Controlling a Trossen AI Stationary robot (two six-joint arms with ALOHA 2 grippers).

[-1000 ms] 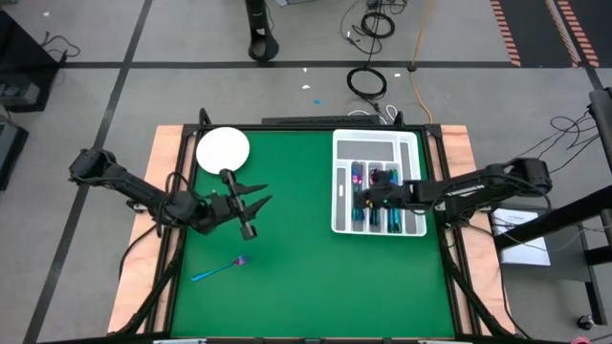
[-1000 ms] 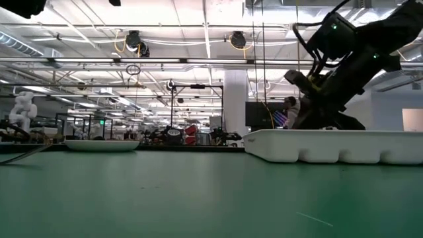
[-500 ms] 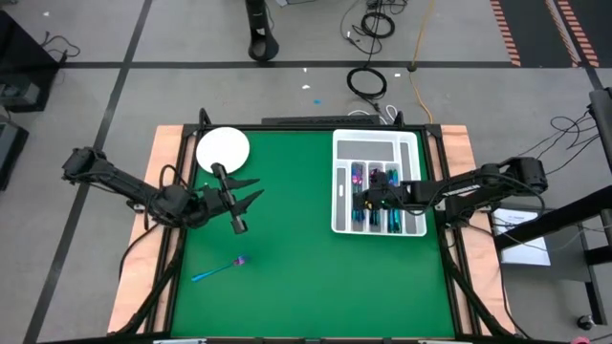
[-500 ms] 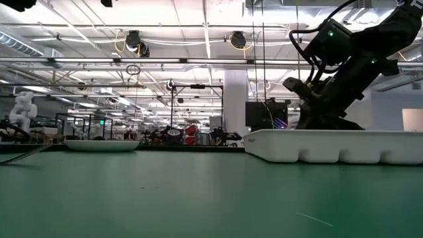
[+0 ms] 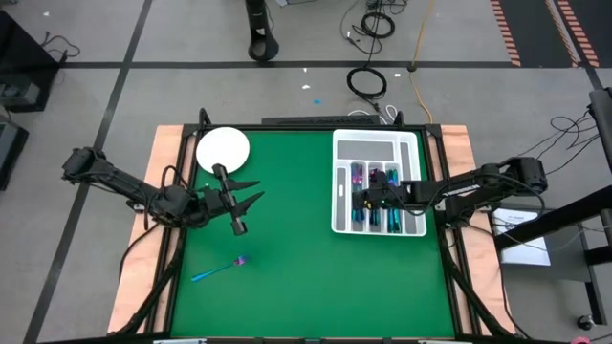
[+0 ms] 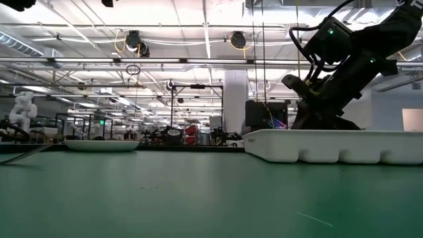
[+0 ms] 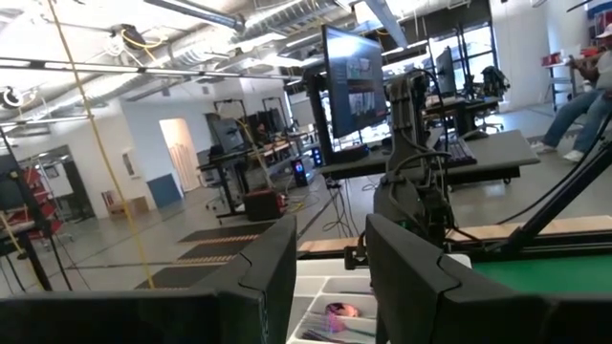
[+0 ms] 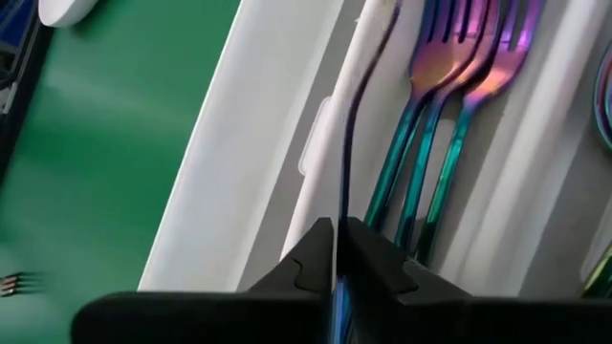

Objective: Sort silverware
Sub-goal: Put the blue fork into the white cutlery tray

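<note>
1. The green table mat [image 5: 306,258] fills the work surface, with bare wood-coloured board along both sides.
2. The white plastic tray [image 5: 379,143] with long compartments sits on the mat's far right part; in the low view it shows as a low white wall [image 6: 330,147].
3. The round white plate [image 5: 223,147] lies at the far left corner of the mat, well apart from the tray.
4. The right gripper [image 5: 367,197] reaches in from the right side and is down over the tray's long compartments. In the right wrist view its dark fingers [image 8: 306,263] are pinched on a thin dark utensil handle [image 8: 346,143] that stands along the tray's left divider.
5. The left gripper [image 5: 247,204] hangs over the left part of the mat, just near the plate, its jaws spread apart and holding nothing.
6. Several iridescent forks [image 8: 449,105], pink at the head and teal along the stem, lie side by side in the compartment beside the pinched handle.
7. More coloured silverware [image 5: 375,208] lies in the neighbouring compartments.
8. One loose piece with a blue handle and purple head [image 5: 218,268] lies on the mat near the left front, well apart from the tray.
</note>
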